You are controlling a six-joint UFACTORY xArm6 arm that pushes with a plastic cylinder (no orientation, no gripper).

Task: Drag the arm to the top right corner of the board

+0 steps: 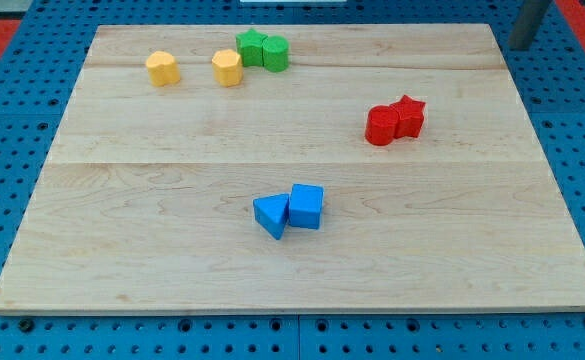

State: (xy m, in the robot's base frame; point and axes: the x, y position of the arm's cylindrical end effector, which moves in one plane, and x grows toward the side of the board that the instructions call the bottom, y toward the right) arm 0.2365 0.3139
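Note:
My rod comes down at the view's top right, and my tip (519,46) sits just beyond the board's top right corner (484,30), over the blue perforated base. It touches no block. The nearest blocks are a red cylinder (380,127) and a red star (410,115), touching each other at the right of the middle, well below and left of my tip.
Two yellow blocks (162,68) (228,68) lie apart at the top left. A green star (252,46) and a green cylinder (276,53) touch at the top middle. A blue wedge (270,217) and a blue cube (307,206) touch at the lower middle.

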